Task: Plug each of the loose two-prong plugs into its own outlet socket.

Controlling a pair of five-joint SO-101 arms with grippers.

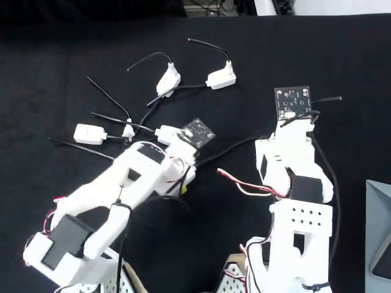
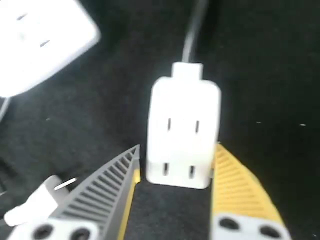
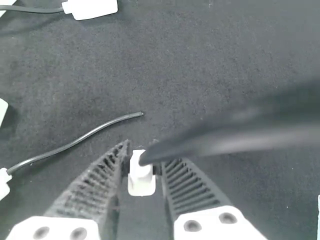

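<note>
A white outlet socket point(image 2: 184, 135) with a short cord sits between my left gripper's point(image 2: 177, 150) grey and yellow fingers, which are still part open. In the high view this socket point(image 1: 166, 132) lies mid-table at the left arm's tip. A small loose two-prong plug point(image 2: 40, 200) lies beside the grey finger; from above the plug point(image 1: 128, 130) is just left of that socket. My right gripper point(image 3: 145, 152) is shut on a small white plug point(image 3: 141, 177), its dark cord running off sideways. The right arm point(image 1: 292, 152) stands at the right of the table.
Other white sockets lie on the black cloth: one at the left point(image 1: 90, 133), two at the back point(image 1: 168, 79) point(image 1: 221, 77). Another socket point(image 2: 40, 40) lies close to the one between my left fingers. A loose black cord point(image 3: 75, 142) lies near the right gripper. A grey box edge point(image 1: 379, 232) is at far right.
</note>
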